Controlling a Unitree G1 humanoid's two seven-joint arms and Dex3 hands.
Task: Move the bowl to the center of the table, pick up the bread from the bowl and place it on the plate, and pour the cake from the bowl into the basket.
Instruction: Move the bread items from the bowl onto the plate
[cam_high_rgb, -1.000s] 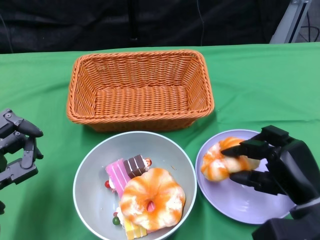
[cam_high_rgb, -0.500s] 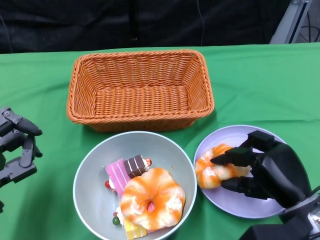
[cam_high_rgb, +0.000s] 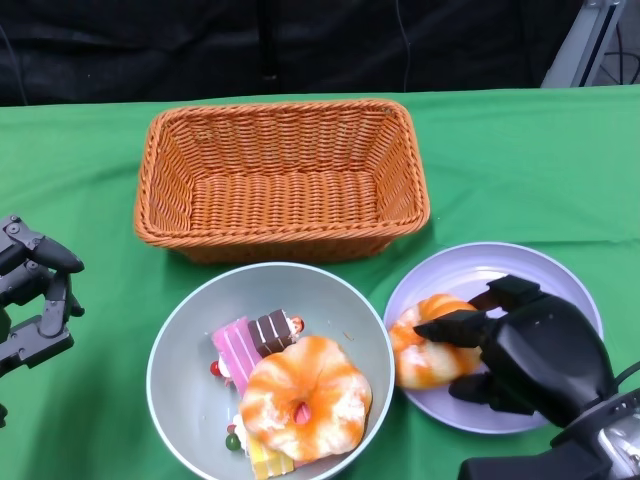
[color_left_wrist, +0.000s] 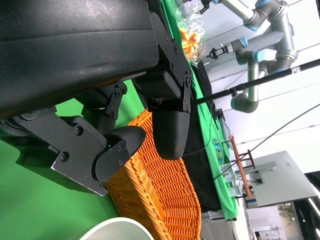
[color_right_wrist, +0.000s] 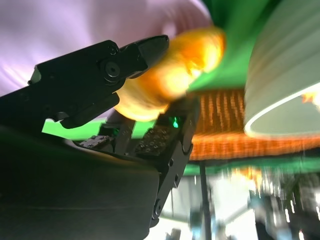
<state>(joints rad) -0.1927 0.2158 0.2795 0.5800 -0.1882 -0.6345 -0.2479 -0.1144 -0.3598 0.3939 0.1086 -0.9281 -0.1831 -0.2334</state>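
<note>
A grey bowl sits near the table's front, holding a large orange-glazed bread ring on top of pink and brown cake pieces. Right of it lies a lavender plate. My right hand grips a second glazed bread at the plate's left edge; the right wrist view shows this bread between the black fingers. My left hand hovers left of the bowl, holding nothing, its fingers loosely bent.
An orange wicker basket stands empty behind the bowl, and also shows in the left wrist view as the basket. Green cloth covers the table. Black backdrop runs along the far edge.
My right hand has carried its bread left and toward me, down to the plate's left edge. The plate has shifted slightly. The left hand and bowl have stayed still.
</note>
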